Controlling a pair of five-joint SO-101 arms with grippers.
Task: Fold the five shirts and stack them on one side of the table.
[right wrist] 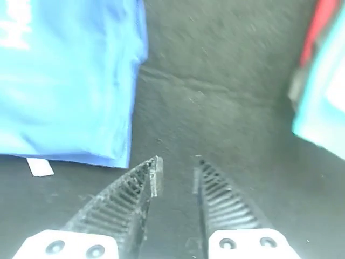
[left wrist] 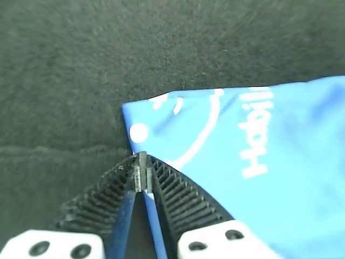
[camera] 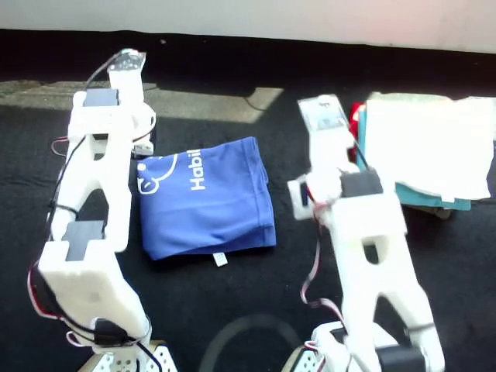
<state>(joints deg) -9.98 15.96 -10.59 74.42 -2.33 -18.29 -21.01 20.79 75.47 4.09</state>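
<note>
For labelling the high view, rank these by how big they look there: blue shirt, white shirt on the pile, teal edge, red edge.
1. blue shirt and white shirt: about alike, so not ranked against each other
2. teal edge
3. red edge

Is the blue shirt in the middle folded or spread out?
Folded. The blue shirt lies as a compact rectangle, no sleeves sticking out, with layered edges along its near side.

Mostly covered: red shirt (camera: pixel 356 120); likewise teal shirt (camera: pixel 426 198)
</note>
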